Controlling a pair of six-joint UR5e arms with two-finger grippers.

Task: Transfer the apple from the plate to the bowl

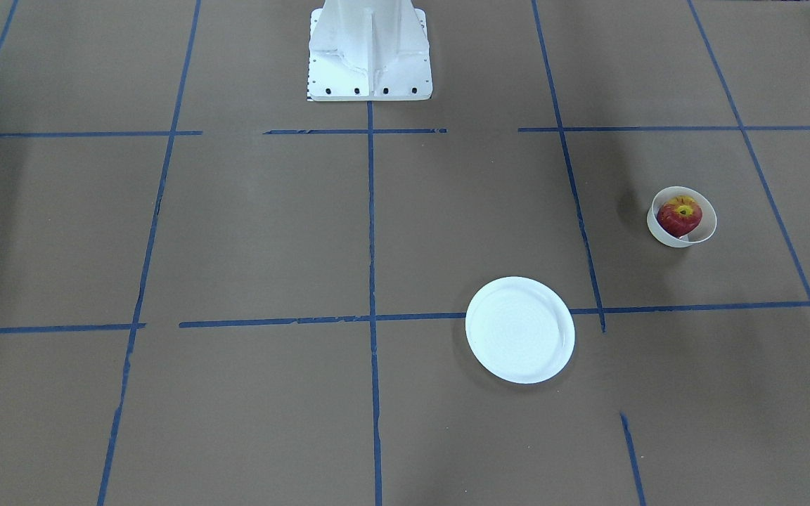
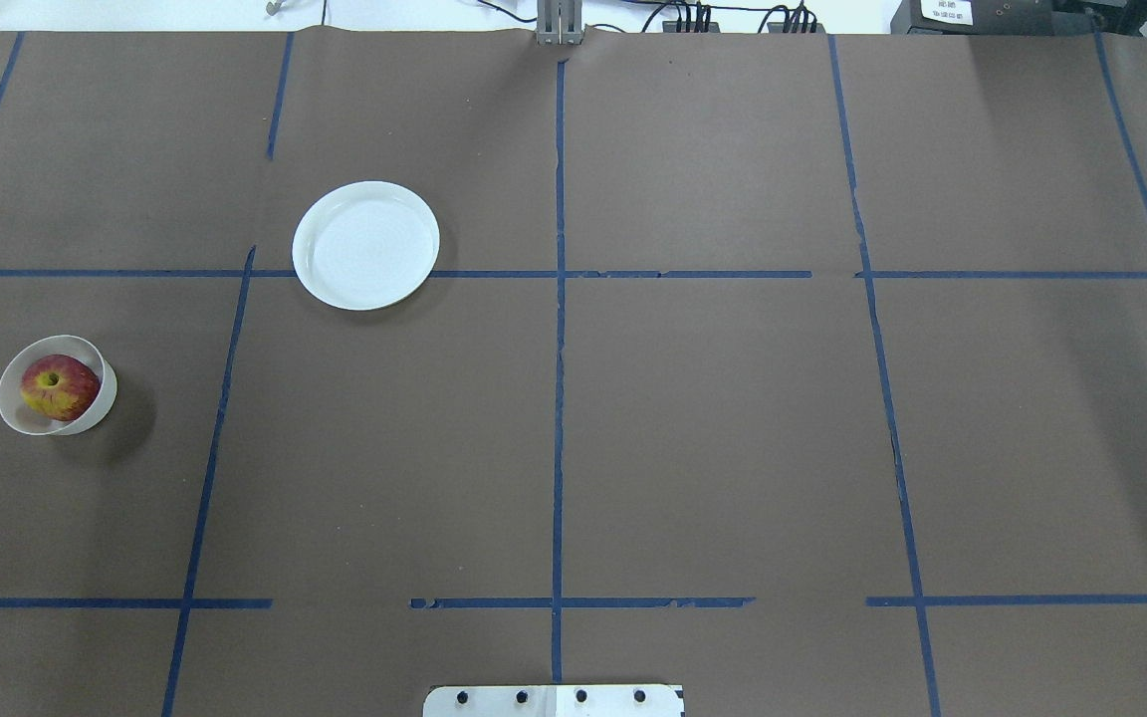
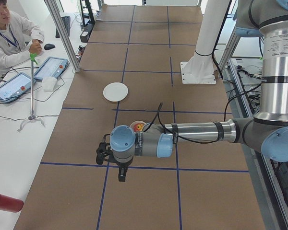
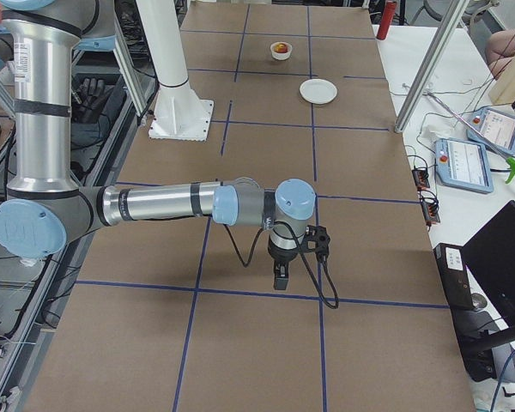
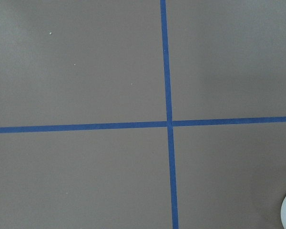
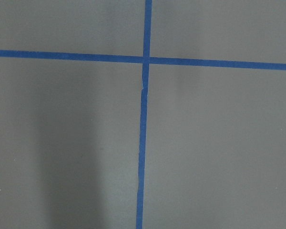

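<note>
The apple (image 2: 58, 386) lies inside the bowl (image 2: 108, 400), stem dimple facing up, and it nearly fills the thin white wall around it. The plate (image 2: 365, 245) sits bare, well apart from the bowl, further out from the robot's base and closer to the middle of the table (image 2: 733, 448). Both things are on the robot's left half, so the left arm is plainly the nearer one. In the view from the table's left end, its forearm stretches out low over the table and the bowl peeks out just behind it. The left gripper (image 3: 121, 176) hangs pointing down, near the bowl but off to the side of it, toward the table's end. It is not above the bowl. The left wrist camera bears this out, showing only a sliver of white curve in its bottom right corner, most likely the bowl's rim. The right gripper (image 4: 279, 279) hangs over the far half of the table, well away from both dishes. I cannot tell whether either gripper is wide or narrow, since both show only in the side views, though nothing appears to be held in them. The apple is round, so it has no long axis to line up with. With the apple in the bowl and the plate bare, I cannot yet judge the move done, as the left arm is still moving.
</note>
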